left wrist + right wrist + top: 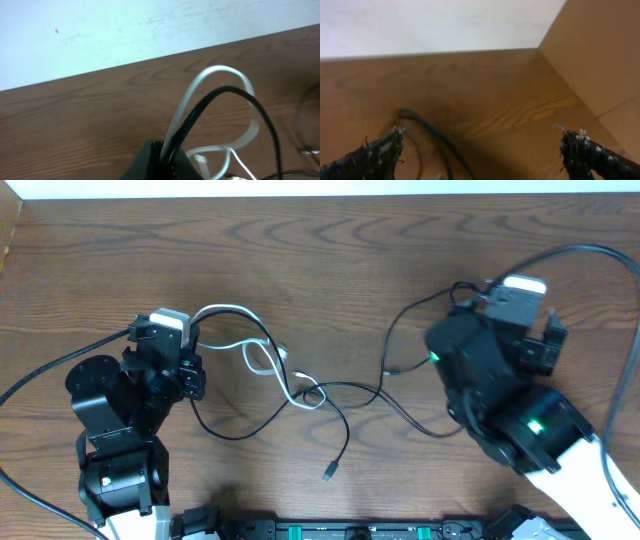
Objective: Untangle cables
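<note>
A white cable and a thin black cable lie tangled in the middle of the wooden table. My left gripper is shut on both where they loop; in the left wrist view the white cable and the black cable arch up out of the shut jaws. Another black cable runs up to the right arm. My right gripper is open, fingers wide apart, over a blurred black cable. In the overhead view the right gripper's fingers are in plain sight.
The tangle knots near a small white plug. A black plug end lies toward the front edge. The thick arm wires sweep round the right side. A pale wall stands close on the right.
</note>
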Robot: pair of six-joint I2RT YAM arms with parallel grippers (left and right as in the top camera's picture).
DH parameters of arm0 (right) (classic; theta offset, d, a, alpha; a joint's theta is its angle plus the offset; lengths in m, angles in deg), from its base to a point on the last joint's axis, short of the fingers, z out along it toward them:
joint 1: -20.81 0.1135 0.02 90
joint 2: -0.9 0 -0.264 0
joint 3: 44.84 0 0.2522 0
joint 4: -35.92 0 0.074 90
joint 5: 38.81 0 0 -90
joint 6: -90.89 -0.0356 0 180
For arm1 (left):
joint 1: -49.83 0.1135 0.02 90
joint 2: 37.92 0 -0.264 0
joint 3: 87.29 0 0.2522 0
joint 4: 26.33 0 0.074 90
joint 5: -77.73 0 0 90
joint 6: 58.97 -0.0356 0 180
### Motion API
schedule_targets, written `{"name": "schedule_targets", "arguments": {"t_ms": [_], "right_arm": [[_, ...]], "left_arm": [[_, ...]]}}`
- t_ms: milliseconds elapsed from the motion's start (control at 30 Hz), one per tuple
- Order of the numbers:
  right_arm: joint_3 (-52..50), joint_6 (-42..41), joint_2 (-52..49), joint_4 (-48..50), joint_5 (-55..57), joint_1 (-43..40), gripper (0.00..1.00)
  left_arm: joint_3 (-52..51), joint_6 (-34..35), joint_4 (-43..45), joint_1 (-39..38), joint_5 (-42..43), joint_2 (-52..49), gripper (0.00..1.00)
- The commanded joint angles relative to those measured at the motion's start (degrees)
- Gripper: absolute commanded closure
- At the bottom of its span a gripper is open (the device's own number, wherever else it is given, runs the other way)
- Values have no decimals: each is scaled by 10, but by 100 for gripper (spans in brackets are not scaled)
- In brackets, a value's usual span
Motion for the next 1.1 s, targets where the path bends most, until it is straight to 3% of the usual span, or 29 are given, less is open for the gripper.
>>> {"name": "schedule_targets", "arguments": {"t_ms": [0,267,667,867,1067], "right_arm": [[7,14,-26,-1,-48,-6,1],[8,13,-30,-2,-116,-7,1],[7,10,-73,-10,-429,-7,1],[7,-123,-141,-25,-445,-5,1],[7,-179,-207,-7,-462,-2,1]], "left_arm": [[8,5,1,2,15,3,93],[8,5,1,2,15,3,93],[8,5,1,2,15,3,93],[8,5,-5,2,15,3,93],[8,5,-5,2,15,3,93]]}}
